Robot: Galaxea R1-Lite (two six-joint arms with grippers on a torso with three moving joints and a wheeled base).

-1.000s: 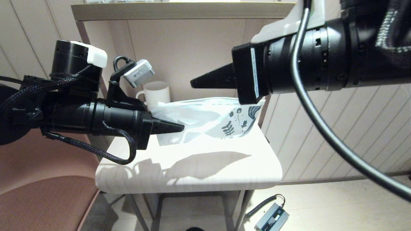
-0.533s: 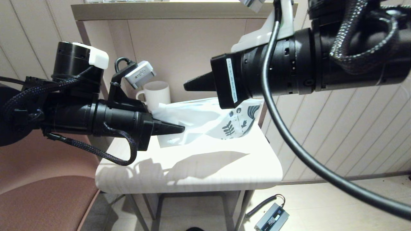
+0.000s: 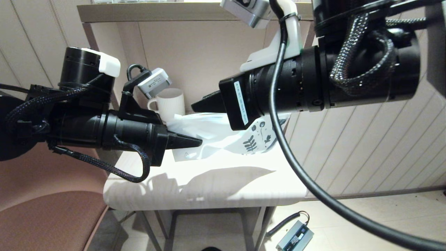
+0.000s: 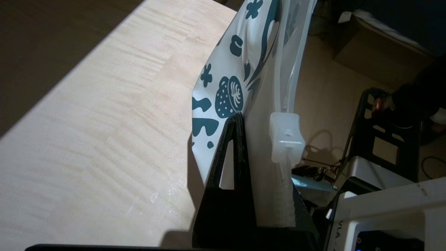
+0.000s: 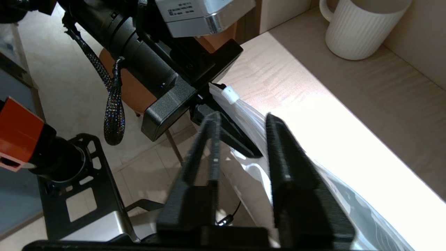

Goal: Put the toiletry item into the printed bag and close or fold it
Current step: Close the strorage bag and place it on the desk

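My left gripper (image 3: 199, 142) is shut on one end of the printed bag (image 3: 216, 130) and holds it up off the table (image 3: 226, 188). In the left wrist view the white pouch with dark blue prints (image 4: 223, 87) is pinched in that gripper (image 4: 254, 125), next to its white zip slider (image 4: 286, 137). My right gripper (image 3: 195, 107) hovers open just above the bag's top edge. In the right wrist view its fingers (image 5: 243, 120) straddle the zip-strip edge (image 5: 249, 125) without touching it. The comb is not in view.
A white ribbed mug (image 3: 167, 103) (image 5: 359, 28) stands at the table's back left corner against the back panel. A shelf (image 3: 195, 10) runs overhead. A brown chair seat (image 3: 52, 216) is at the left, and a small device with a cable (image 3: 294, 237) lies on the floor.
My right arm has swung left and down, bringing its open fingers over the bag's top edge. The left gripper keeps its hold and has barely moved.
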